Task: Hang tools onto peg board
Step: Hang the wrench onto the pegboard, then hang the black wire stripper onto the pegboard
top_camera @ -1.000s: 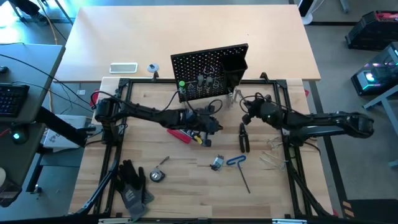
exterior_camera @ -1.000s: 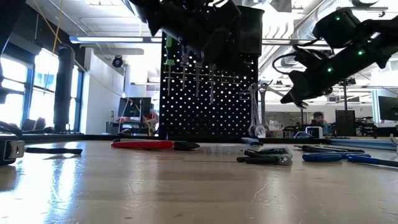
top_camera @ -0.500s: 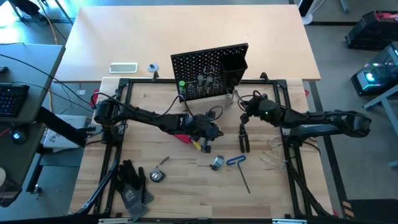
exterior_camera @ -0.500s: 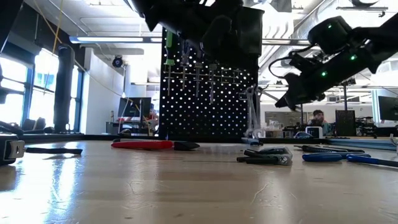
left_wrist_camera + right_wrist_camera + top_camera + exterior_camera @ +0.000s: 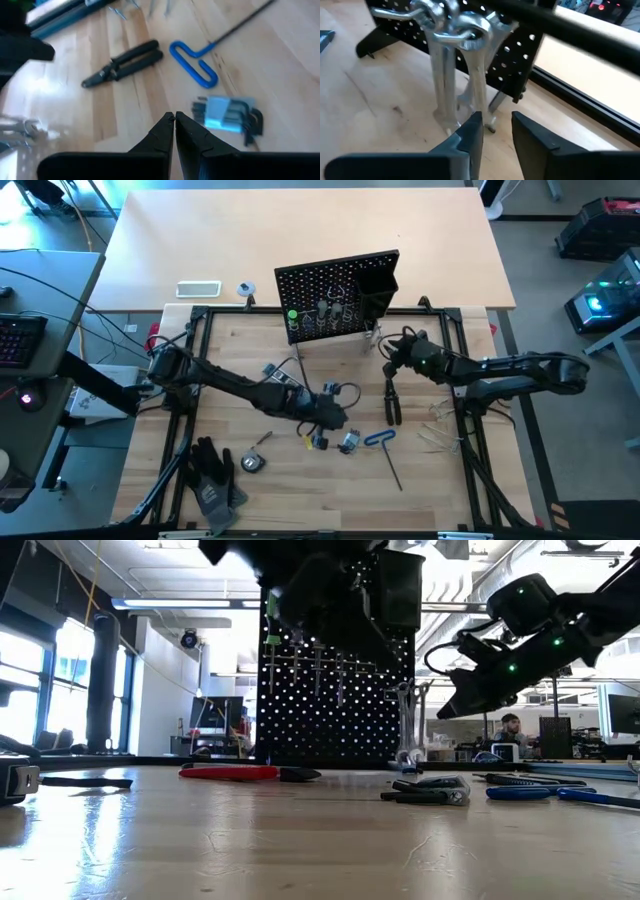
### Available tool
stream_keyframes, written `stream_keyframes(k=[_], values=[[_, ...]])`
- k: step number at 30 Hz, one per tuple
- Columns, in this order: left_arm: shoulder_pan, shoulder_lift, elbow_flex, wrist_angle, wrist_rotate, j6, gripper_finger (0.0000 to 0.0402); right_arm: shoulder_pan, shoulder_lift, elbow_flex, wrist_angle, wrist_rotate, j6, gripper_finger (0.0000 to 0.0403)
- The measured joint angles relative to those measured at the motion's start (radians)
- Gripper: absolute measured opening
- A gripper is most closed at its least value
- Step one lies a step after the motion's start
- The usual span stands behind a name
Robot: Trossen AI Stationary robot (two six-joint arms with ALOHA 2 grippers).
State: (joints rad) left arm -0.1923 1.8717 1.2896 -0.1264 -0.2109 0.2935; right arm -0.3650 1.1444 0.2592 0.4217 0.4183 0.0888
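Beyond my pale wooden bench [image 5: 300,210] I see tall bright windows [image 5: 20,690] and a long ceiling striplight [image 5: 185,603].

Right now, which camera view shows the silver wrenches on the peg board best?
The right wrist view: the silver wrenches hang close up from a hook on the peg board, just ahead of the open right gripper. The low view shows them small; the high view gives only a glint; the left wrist view shows them only partly, blurred at its left edge.

left arm reaches diagonally across table centre, left gripper [image 5: 174,119] fingers pressed together, nothing btwn them. right arm stretched in from right side, right gripper [image 5: 496,125] fingers parted w/ a gap, empty.
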Motion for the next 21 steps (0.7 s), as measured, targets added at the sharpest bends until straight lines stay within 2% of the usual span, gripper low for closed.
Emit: stream_keyframes(k=[7, 21], values=[[-0.038, 0.000, 0.000, -0.049, -0.045, -0.022, 0.0012, 0.034, -0.001, 0.000, -0.017, 0.007, 0.006, 0.0125], [-0.039, 0.000, 0.000, -0.097, -0.042, -0.077, 0.0012, 0.126, -0.001, 0.000, -0.090, 0.021, 0.071, 0.0126]])
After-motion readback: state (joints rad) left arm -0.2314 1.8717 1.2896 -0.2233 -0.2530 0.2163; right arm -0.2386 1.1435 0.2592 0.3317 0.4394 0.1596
